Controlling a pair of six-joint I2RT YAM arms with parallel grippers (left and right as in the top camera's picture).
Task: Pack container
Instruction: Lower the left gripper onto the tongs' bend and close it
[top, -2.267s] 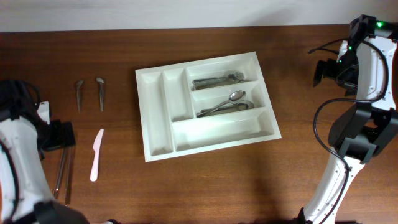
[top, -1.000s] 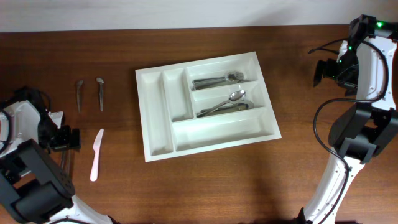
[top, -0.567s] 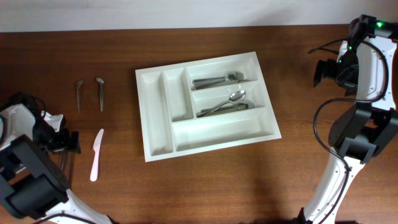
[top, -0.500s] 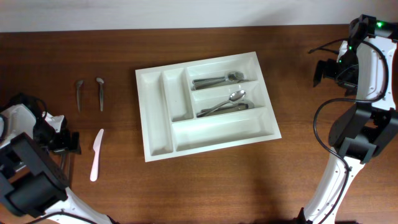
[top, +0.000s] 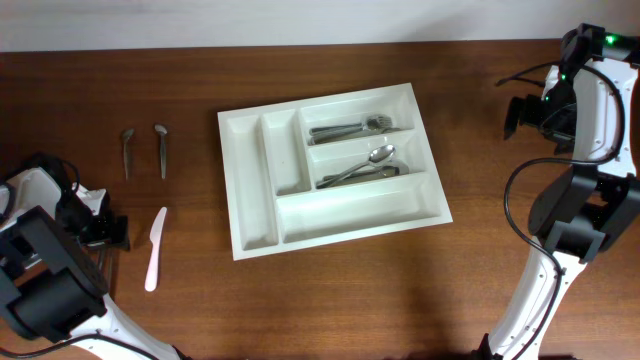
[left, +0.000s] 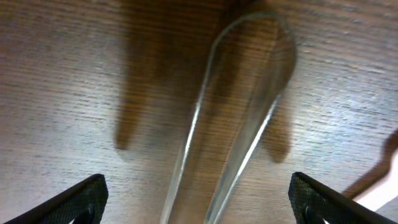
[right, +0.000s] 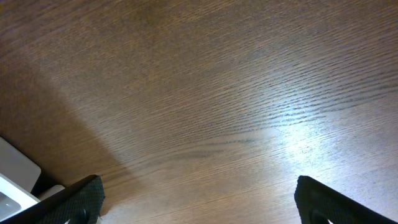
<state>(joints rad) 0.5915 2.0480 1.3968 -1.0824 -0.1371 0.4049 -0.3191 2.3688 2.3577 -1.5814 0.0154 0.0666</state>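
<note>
Container (top: 350, 212), white, at table (right: 249, 93) centre, holds forks (top: 350, 128) and spoons (top: 370, 160). Left gripper (left: 199, 202), 9 o'clock, spread astride a pair of metal tongs. Right gripper (right: 199, 202), 2 o'clock, spread above the table.

We list the table (top: 330, 300) as dark brown wood with fine visible grain and a satin finish that takes a pale glare close up, and the container (top: 350, 212) as smooth white plastic with a slight gloss. In it we record forks (top: 345, 129) and a spoon (top: 380, 154) of polished, shiny metal. On the bare wood we record two small utensils (top: 160, 148) of duller grey metal, a knife (top: 153, 248) of matt white plastic, and a pair of tongs of mirror-bright metal with the grain showing between the arms. The right arm (top: 600, 90) we enter as glossy white casing with matt black parts.
</note>
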